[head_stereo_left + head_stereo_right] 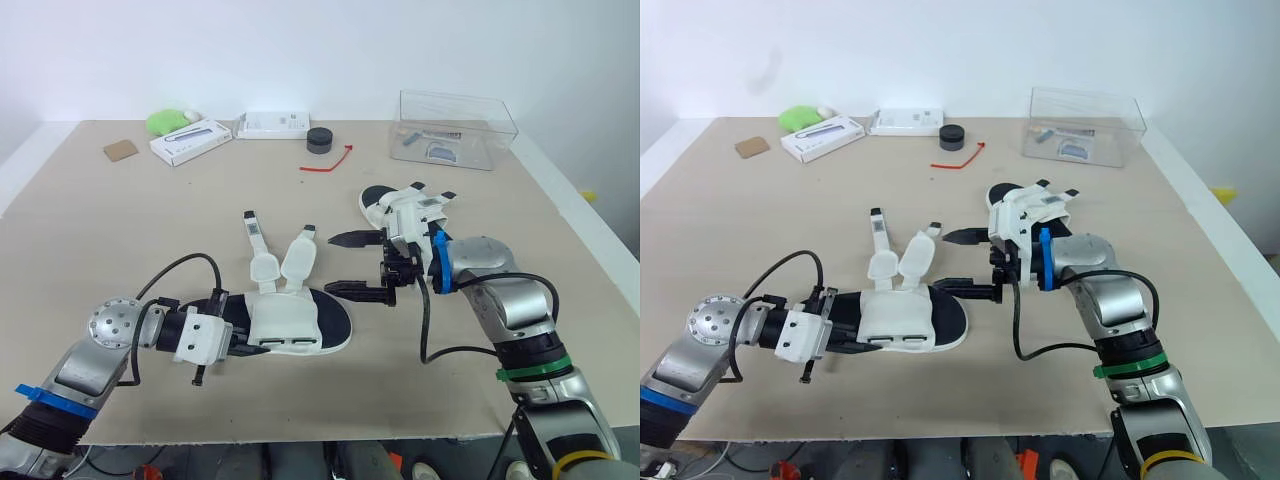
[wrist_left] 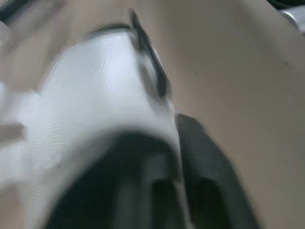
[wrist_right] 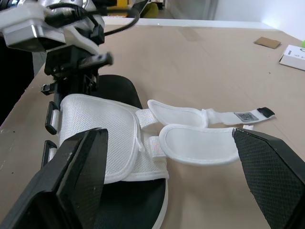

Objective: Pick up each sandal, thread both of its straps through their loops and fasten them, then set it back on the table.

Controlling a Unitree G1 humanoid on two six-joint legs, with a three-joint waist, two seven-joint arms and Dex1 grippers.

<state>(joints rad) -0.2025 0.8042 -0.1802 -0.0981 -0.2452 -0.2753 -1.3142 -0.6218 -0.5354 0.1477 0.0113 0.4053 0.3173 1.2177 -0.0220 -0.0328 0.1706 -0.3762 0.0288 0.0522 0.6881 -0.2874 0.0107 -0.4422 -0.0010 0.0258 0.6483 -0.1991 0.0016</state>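
Okay, sandal [image 1: 285,322] lies near-middle on the bench [image 1: 130,220], straps [image 1: 283,265] unfastened, splayed far. Left claw [image 1: 240,345] is at its left end, grip I cannot tell. Right claw [image 1: 348,264] is spread just right of it. It's probably light, with a stiffish sole and floppy straps; pinch a strap tip.

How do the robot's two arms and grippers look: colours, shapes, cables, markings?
Both arms are silver-grey with round joints. The left arm has a blue band, a disc with small holes, a white wrist block and a looping black cable. The right arm has a blue ring, a green band, a yellow band and a black cable. The right gripper has pointed black fingers.
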